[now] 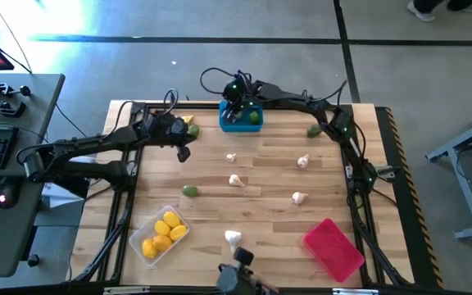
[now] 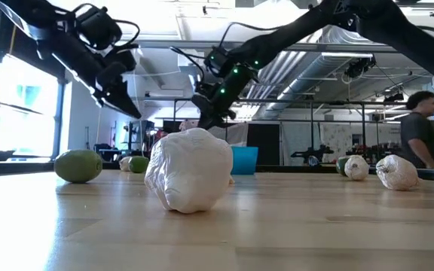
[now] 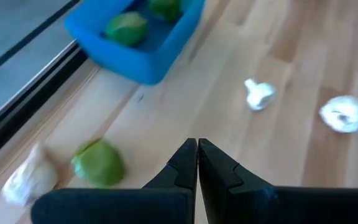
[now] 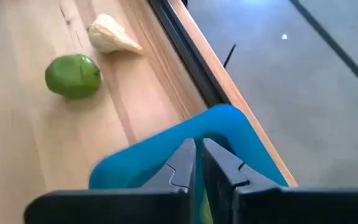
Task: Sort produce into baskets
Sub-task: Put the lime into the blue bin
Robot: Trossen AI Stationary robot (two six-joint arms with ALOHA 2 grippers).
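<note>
The blue basket (image 1: 241,120) stands at the table's far edge with two green pieces (image 3: 126,28) inside. My right gripper (image 1: 234,109) hangs over it, its fingers (image 4: 182,163) shut with nothing between them, above the blue rim (image 4: 229,124). My left gripper (image 1: 183,151) hovers left of the basket, shut and empty (image 3: 197,148). Near it lie a green piece (image 3: 98,163) and a garlic bulb (image 3: 27,180). The clear basket (image 1: 148,227) at the front left holds yellow lemons (image 1: 164,232). The red basket (image 1: 334,248) stands at the front right.
Garlic bulbs (image 1: 236,180) lie scattered over the middle of the table, one large in the low view (image 2: 191,169). Green pieces lie at the left middle (image 1: 190,191) and the far right (image 1: 315,129). A person (image 2: 422,128) stands in the room behind.
</note>
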